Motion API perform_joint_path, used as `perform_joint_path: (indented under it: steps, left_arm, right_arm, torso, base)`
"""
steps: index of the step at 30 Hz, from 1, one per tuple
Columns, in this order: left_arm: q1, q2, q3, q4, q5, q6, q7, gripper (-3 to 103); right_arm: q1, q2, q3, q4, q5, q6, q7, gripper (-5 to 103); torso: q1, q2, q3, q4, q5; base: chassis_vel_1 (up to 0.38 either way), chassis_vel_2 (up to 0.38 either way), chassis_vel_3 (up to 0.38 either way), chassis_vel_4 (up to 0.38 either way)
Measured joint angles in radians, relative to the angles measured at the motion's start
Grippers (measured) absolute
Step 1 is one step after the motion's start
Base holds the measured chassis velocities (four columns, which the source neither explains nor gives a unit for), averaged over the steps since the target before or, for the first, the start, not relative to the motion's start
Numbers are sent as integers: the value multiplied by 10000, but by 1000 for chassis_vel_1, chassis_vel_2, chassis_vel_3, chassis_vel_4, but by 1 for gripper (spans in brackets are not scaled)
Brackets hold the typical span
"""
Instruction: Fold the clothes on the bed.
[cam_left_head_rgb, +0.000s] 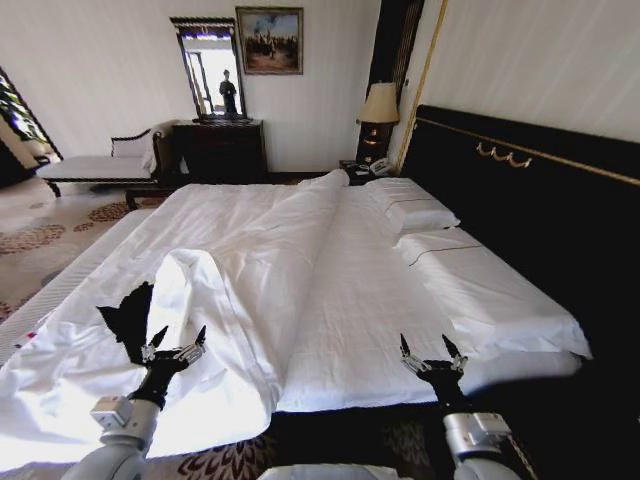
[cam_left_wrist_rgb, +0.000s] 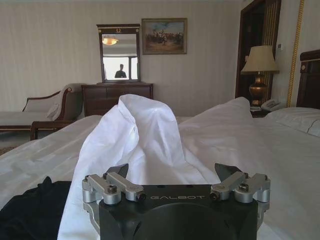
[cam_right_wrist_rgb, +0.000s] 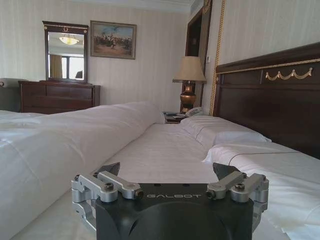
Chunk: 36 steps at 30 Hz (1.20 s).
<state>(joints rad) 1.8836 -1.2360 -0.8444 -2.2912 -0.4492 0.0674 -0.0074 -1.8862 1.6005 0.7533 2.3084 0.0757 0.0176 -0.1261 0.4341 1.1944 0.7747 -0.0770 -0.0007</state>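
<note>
Nearest the head camera, the two arms are reaching forward over the near long side of the bed (cam_left_head_rgb: 350, 260). The left gripper (cam_left_head_rgb: 175, 338) is hovering low over the rumpled white duvet (cam_left_head_rgb: 250, 270), its fingers spread apart and holding nothing. The right gripper (cam_left_head_rgb: 432, 348) is hanging at the near edge of the bare sheet, its fingers likewise standing apart and empty.

The black T-shirt (cam_left_head_rgb: 130, 315) is lying on the duvet just beside the left gripper, on its outer left side, partly tucked against a raised hump of white cloth. The left gripper is not touching it; the right gripper is well apart from it, along the length of the bed.

The left wrist view is showing the left gripper (cam_left_wrist_rgb: 175, 175) from behind with its open fingers framing the tall fold of duvet (cam_left_wrist_rgb: 140, 135), and a dark edge of the T-shirt (cam_left_wrist_rgb: 30, 210) is lying low beside it. That view is also taking in a dresser (cam_left_wrist_rgb: 117, 97) with a mirror (cam_left_wrist_rgb: 119, 52) and a lamp (cam_left_wrist_rgb: 259, 70).

The right wrist view is showing the right gripper (cam_right_wrist_rgb: 170, 172) open over the flat sheet, with the pillows (cam_right_wrist_rgb: 220, 132) and the dark headboard (cam_right_wrist_rgb: 270, 95) running alongside, and the rolled duvet (cam_right_wrist_rgb: 60, 145) rising on the other side.
</note>
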Motion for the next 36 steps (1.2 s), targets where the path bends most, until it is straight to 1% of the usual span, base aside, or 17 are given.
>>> perform_joint_path:
  steps: [17,36]
  left_arm:
    - [0,0,-11,-31,23,-75,16,98]
    - [64,-3,-46,-14,16,-140,38,98]
  right_arm:
    - [-34,-9,18,58,-12,25,-26,100]
    - [-68,68,-48,183,-6,99,-125,100]
  torso:
    - [0,0,0,-1,0]
    - [0,0,0,-1,-1]
  base:
    - [91,197,-103,-195]
    - [144,206,-135,-207]
